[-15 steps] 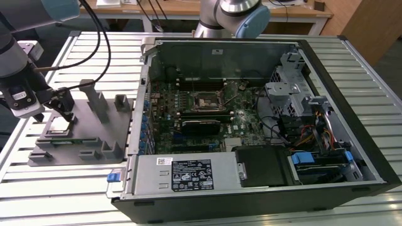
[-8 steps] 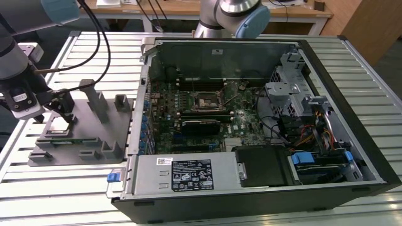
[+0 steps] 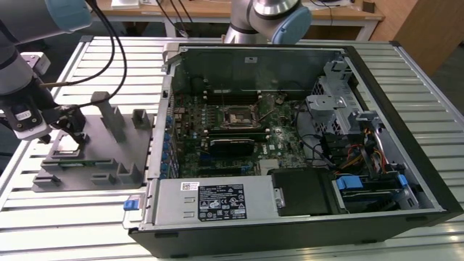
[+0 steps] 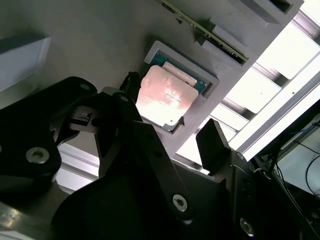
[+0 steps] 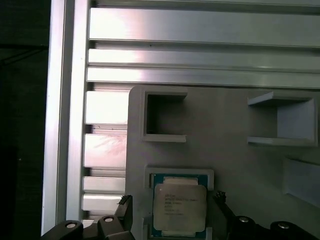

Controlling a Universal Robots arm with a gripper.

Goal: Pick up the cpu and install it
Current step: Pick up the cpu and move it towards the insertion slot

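The cpu (image 5: 180, 207) lies flat in a square recess of the grey plastic fixture tray (image 5: 240, 165), with its smooth silvery top exposed. The gripper (image 5: 172, 199) has its black fingers (image 5: 126, 207) spread open, one off each opposite cpu edge with a gap between. The ribbed metal desk (image 5: 200, 30) borders the tray edge.

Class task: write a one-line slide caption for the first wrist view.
Open end effector straddles the cpu, which lies in its recess in the grey fixture tray.
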